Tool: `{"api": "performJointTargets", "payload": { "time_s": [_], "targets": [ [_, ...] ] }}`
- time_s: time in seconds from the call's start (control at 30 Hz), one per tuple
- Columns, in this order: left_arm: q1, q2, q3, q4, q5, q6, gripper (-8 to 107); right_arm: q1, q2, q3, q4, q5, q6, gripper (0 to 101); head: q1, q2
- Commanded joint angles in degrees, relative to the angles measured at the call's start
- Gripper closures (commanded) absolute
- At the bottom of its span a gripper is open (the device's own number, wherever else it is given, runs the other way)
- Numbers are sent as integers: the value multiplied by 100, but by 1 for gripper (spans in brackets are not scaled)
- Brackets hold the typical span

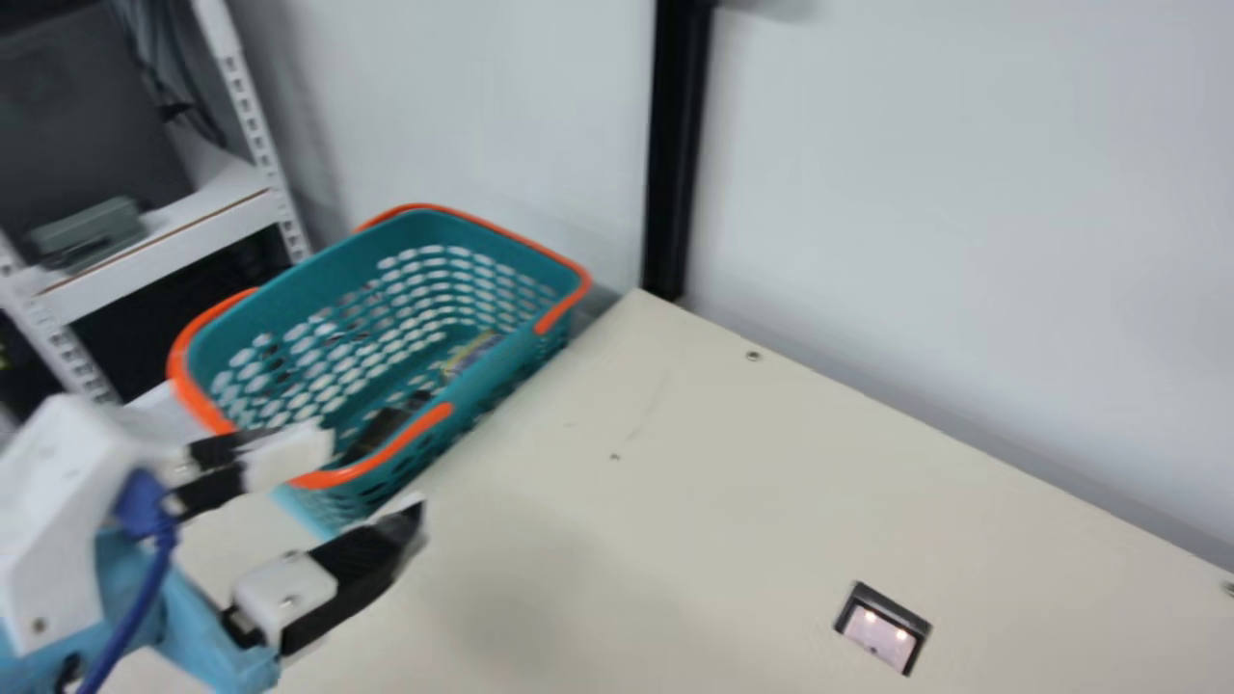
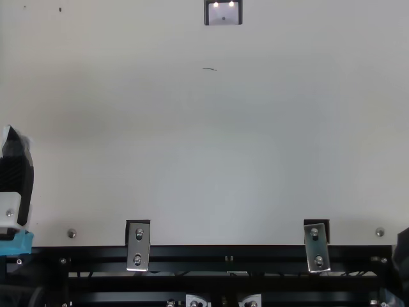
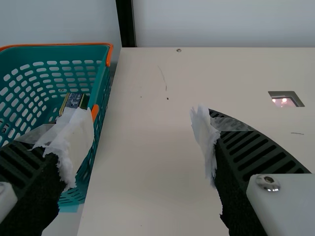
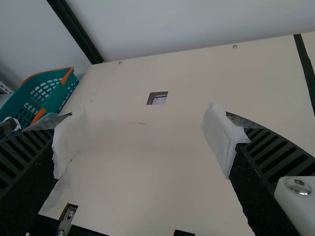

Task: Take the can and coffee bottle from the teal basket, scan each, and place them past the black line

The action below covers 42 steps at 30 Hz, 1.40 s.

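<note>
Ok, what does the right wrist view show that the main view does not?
Right wrist, not main: the black line on the table, a metal bracket.
Main, not right wrist: a dark item and a yellowish one inside the teal basket, a grey box on the shelf.
Both views: the basket, the table, the black post, the scanner window.

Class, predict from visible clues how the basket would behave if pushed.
The basket is probably light for its size, as its walls are full of holes. It might flex slightly, looking like thin plastic. Its boxy shape suggests sliding, not rolling.
</note>
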Motion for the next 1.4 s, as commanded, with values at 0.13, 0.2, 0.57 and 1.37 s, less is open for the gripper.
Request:
{"api": "performJointTargets", "payload": {
  "time_s": [0.13, 0.2, 0.57, 1.37],
  "targets": [
    [0, 0, 0, 0, 0, 0, 9, 0, 0, 0, 0, 0, 0, 0, -154, 102],
    [0, 0, 0, 0, 0, 0, 9, 0, 0, 0, 0, 0, 0, 0, -154, 102],
    [591, 1281, -822, -72, -316, -445, 9, 0, 0, 0, 0, 0, 0, 0, -154, 102],
    [1708, 6769, -5309, 2074, 557, -1054, 9, 0, 0, 0, 0, 0, 0, 0, -154, 102]
  ]
}}
